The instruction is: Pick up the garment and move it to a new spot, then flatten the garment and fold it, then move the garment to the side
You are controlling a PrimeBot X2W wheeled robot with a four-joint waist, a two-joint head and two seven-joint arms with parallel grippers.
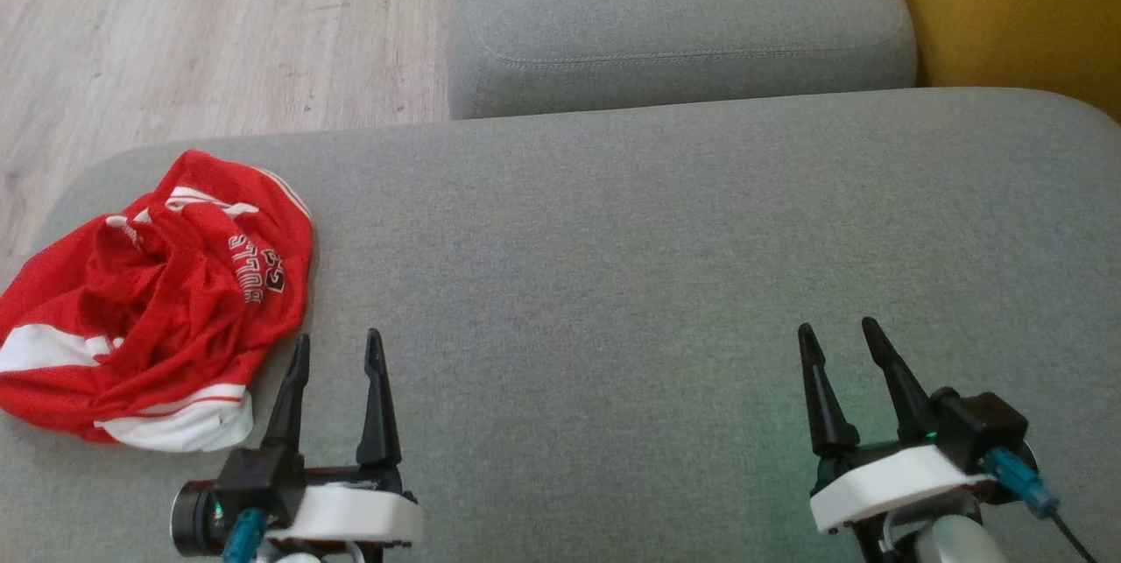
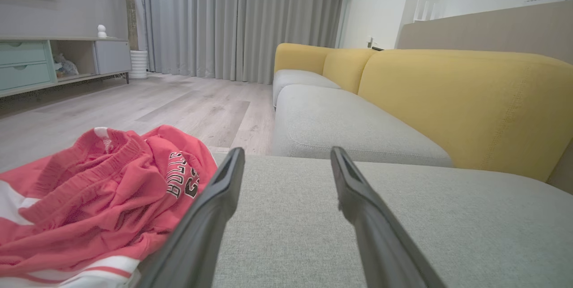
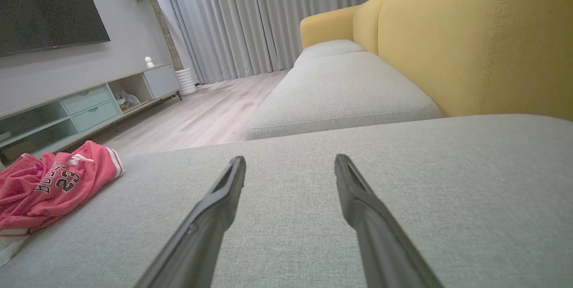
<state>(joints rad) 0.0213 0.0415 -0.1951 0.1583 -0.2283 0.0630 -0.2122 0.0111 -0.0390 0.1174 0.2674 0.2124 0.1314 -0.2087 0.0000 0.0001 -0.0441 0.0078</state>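
Observation:
The garment (image 1: 149, 300) is a pair of red mesh shorts with white trim and black lettering, lying crumpled at the left end of the grey sofa cushion (image 1: 613, 265). In the left wrist view the garment (image 2: 89, 198) sits just left of my fingers; in the right wrist view the garment (image 3: 49, 189) lies far to the left. My left gripper (image 1: 337, 348) hovers open just right of the garment's near edge, holding nothing. Open and empty too, my right gripper (image 1: 836, 335) stands over bare cushion far to the right.
A second grey seat cushion (image 1: 674, 20) lies beyond the one I work on. Yellow backrests (image 2: 470, 100) run along the right. Wooden floor (image 1: 201, 29) lies off the cushion's far left edge. A low TV cabinet (image 3: 89, 104) stands across the room.

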